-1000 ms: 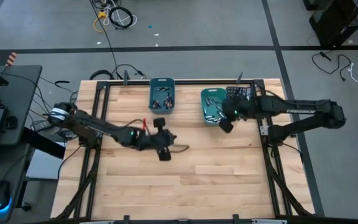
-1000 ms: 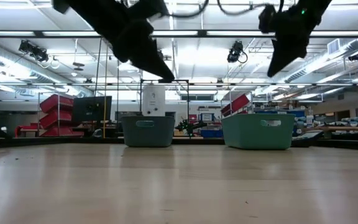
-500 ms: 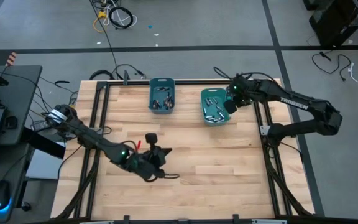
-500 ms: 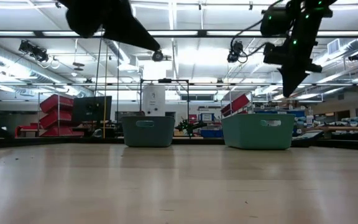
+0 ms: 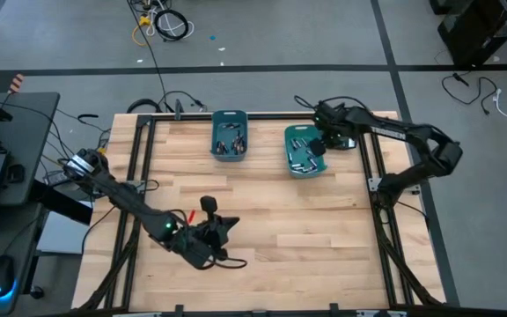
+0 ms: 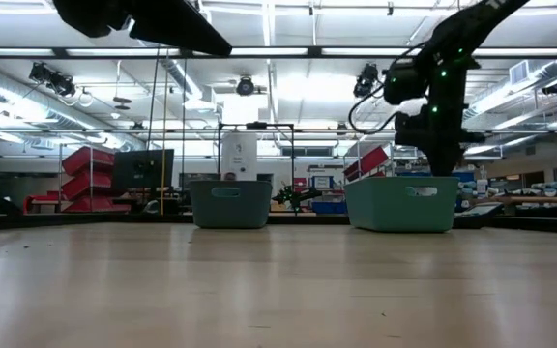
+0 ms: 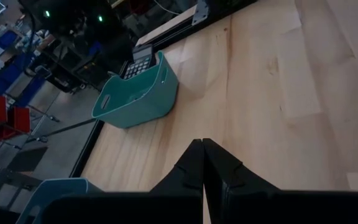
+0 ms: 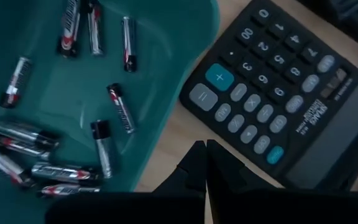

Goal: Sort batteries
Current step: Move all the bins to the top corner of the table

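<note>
Beside the right teal plastic bin [image 5: 302, 151] holding silvery-grey cylindrical batteries [image 8: 55, 152], the right gripper [image 8: 204, 163] hangs closed, empty. Left gripper [image 7: 202, 163], closed and empty, hovers above the wooden table [image 5: 315, 238].

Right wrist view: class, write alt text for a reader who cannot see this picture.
Seen from above, a teal bin holds about a dozen loose batteries, silvery and dark. Beside the bin, on the wooden table, lies a black calculator with grey and teal keys. The right gripper shows at the bottom edge, fingers shut and empty.
</note>
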